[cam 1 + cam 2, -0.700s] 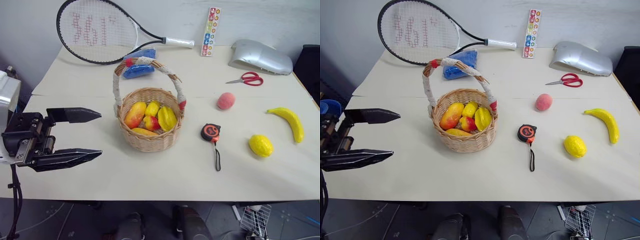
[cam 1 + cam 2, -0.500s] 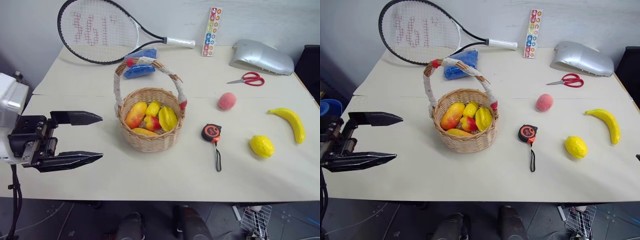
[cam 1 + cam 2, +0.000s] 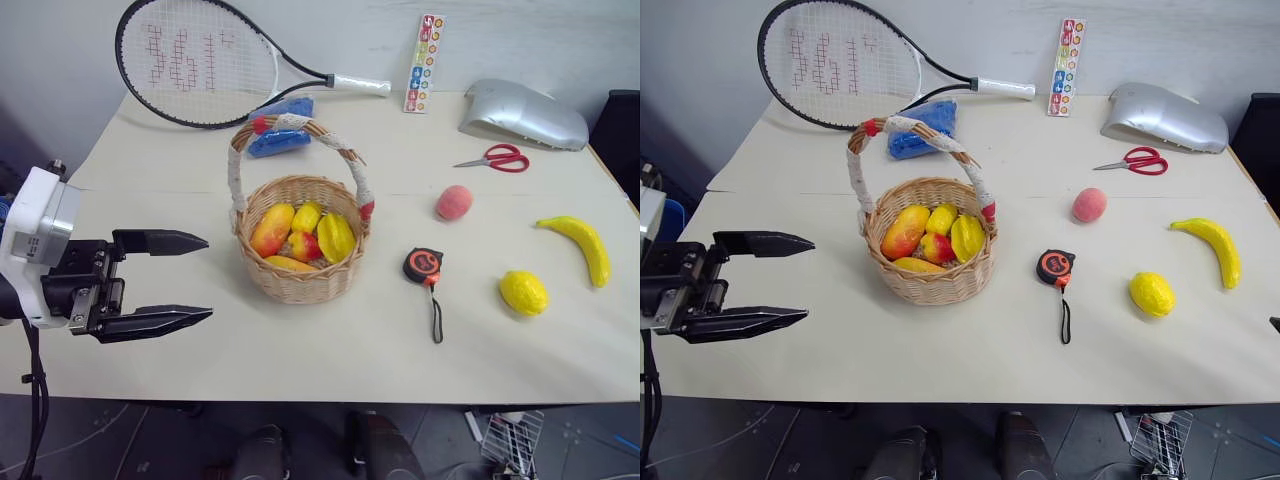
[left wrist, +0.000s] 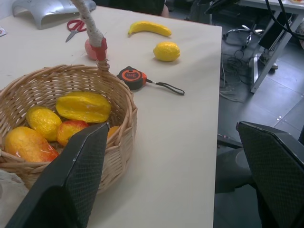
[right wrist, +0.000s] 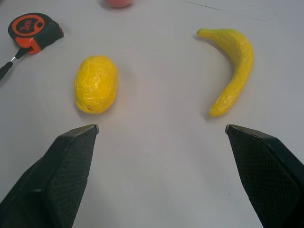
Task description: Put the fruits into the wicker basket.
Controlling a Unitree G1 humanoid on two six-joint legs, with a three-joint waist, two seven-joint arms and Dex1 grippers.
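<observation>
The basket (image 3: 300,245) is standing near the middle of the table (image 3: 150,160), holding several yellow and orange-red fruits (image 3: 302,238) under its arched handle. Three more fruits are lying well apart from it on the right: a peach (image 3: 453,202), a lemon (image 3: 523,292) and a banana (image 3: 578,245) (a tape measure (image 3: 422,265) is sitting between basket and lemon). The left gripper (image 3: 185,280) is hovering empty to the left of the basket, fingers spread wide. The right gripper (image 5: 159,142) is hanging above the lemon and banana, its fingers likewise wide apart and holding nothing. A racket (image 3: 200,62), scissors (image 3: 495,157) and a blue bag (image 3: 278,140) are lying farther back
</observation>
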